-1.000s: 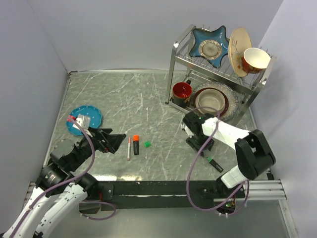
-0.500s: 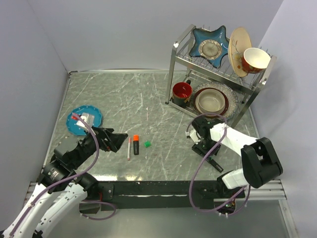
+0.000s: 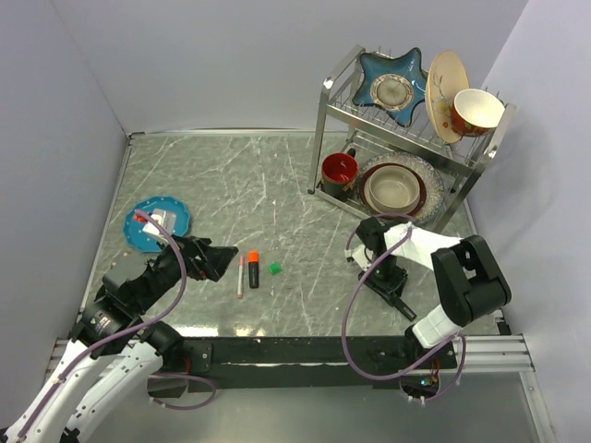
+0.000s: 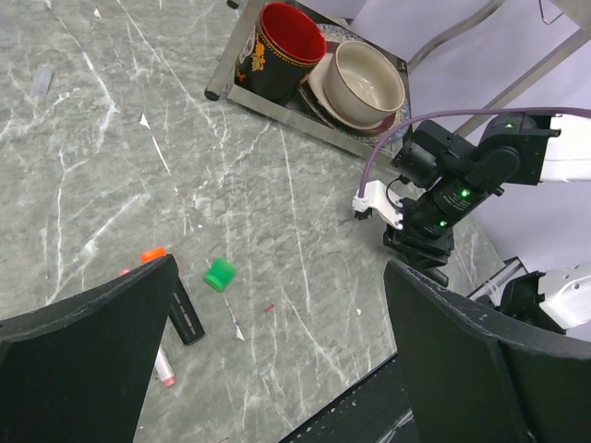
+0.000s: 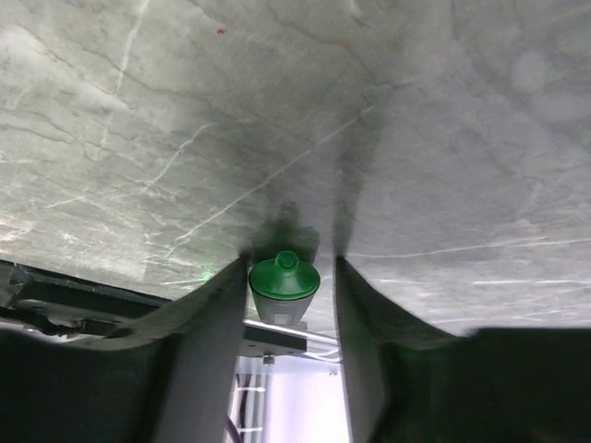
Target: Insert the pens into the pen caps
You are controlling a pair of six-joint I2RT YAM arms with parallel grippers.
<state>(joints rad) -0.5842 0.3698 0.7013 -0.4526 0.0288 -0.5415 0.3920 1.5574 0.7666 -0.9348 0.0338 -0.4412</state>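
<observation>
The orange-tipped black marker (image 3: 253, 269) lies beside the thin white pen (image 3: 241, 276) at the table's near middle, with the green cap (image 3: 274, 268) just to their right. All three also show in the left wrist view: marker (image 4: 182, 312), pen (image 4: 164, 367), cap (image 4: 220, 274). My left gripper (image 3: 211, 257) is wide open and empty, just left of them. My right gripper (image 3: 395, 288) is open and points down over the green-tipped marker (image 3: 403, 305). That marker's green tip (image 5: 284, 276) sits between the fingers, against the left one. The blue pen is not visible.
A metal dish rack (image 3: 325, 111) stands at the back right, holding plates, a red mug (image 3: 338, 171) and a bowl (image 3: 394, 187). A blue plate (image 3: 140, 235) lies at the left. The table's near edge runs just below the right gripper.
My right gripper has moved toward the near right and come down over the green-tipped marker. My left gripper has shifted slightly right, still open.
</observation>
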